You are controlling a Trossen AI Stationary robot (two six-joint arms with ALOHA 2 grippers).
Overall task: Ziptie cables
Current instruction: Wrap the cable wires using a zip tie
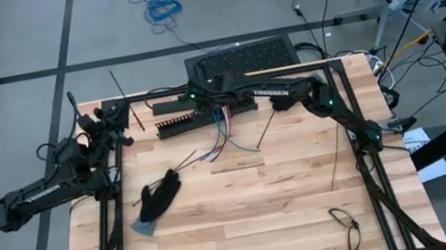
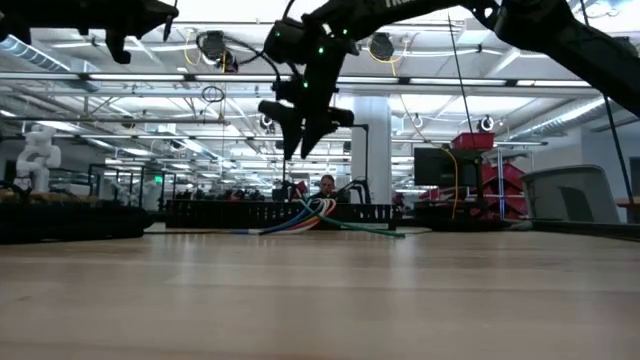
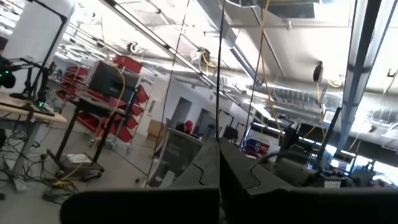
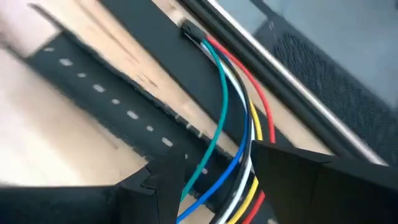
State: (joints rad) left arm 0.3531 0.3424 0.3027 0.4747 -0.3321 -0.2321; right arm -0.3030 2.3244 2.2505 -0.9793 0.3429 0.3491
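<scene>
Cables (image 4: 231, 118) fan out over the slotted black bar (image 4: 106, 106) at the table's far edge, with the right gripper (image 4: 217, 171) poised over them.

Its jaws stand apart, straddling the bundle without yet pinching it; judging by this, a good grasp means lowering squarely so every strand sits between the fingers before closing. The left gripper (image 1: 116, 121), fingers together on a thin dark rod, waits raised at the table's far left corner, well apart.

Table (image 1: 249, 221) pale planked wood, matt; cables (image 4: 233, 118) glossy smooth plastic; slotted bar (image 4: 112, 106) matt black.
</scene>
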